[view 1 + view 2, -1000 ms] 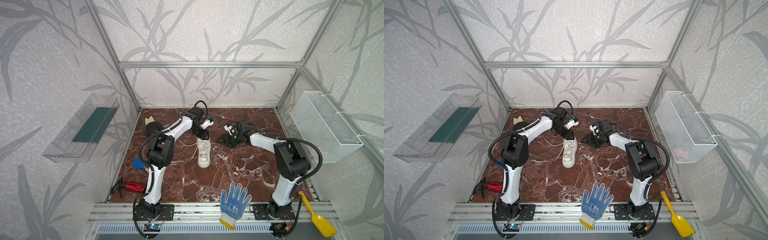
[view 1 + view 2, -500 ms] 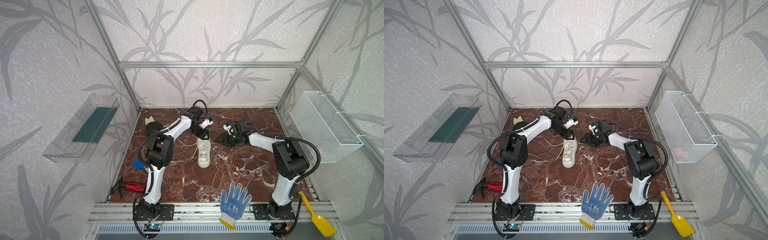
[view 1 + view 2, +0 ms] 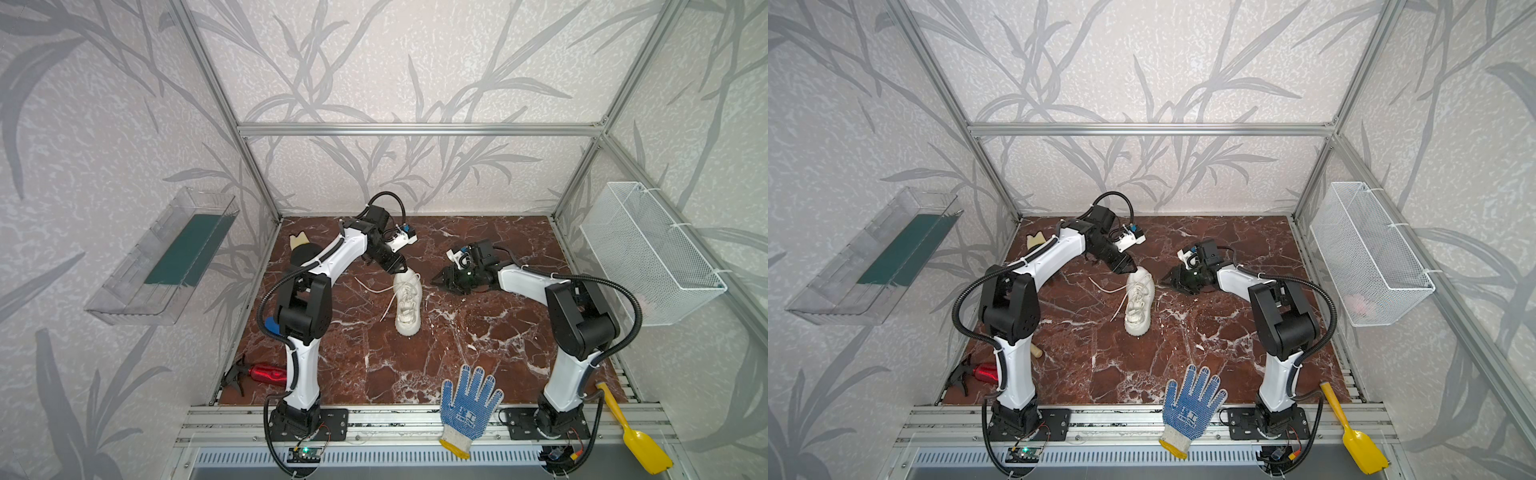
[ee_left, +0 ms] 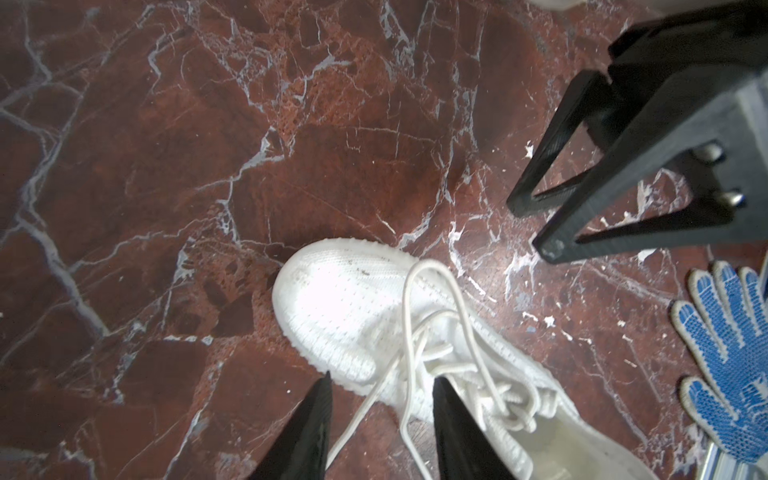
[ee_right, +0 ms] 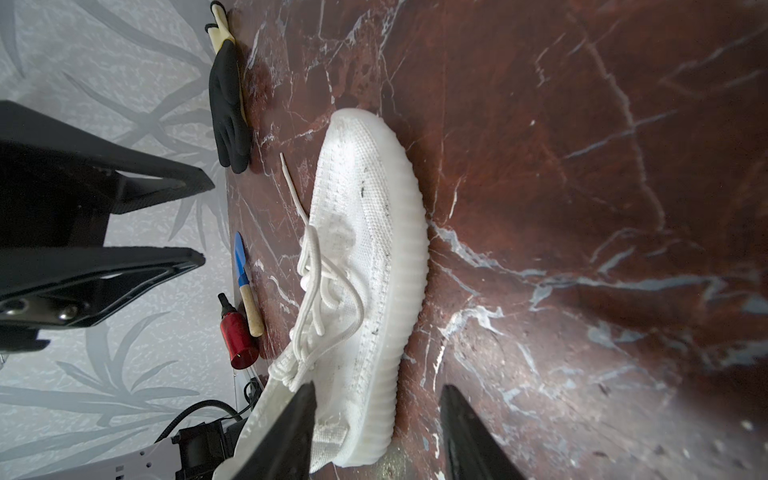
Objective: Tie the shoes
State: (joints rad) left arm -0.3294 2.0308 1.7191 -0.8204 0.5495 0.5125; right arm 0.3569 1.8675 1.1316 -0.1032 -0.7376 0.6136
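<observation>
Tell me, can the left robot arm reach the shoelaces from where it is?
Probably yes. The left gripper hangs right over the sneaker, its jaws open with the laces lying between them in the left wrist view. Nothing covers the laces, and the right gripper sits off to the side.

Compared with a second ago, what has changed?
Barely anything: the left gripper, over the off-white knit sneaker, drifted slightly leftward in both top views. Nothing grasped or released; sneaker and loose white laces lie unchanged.
</observation>
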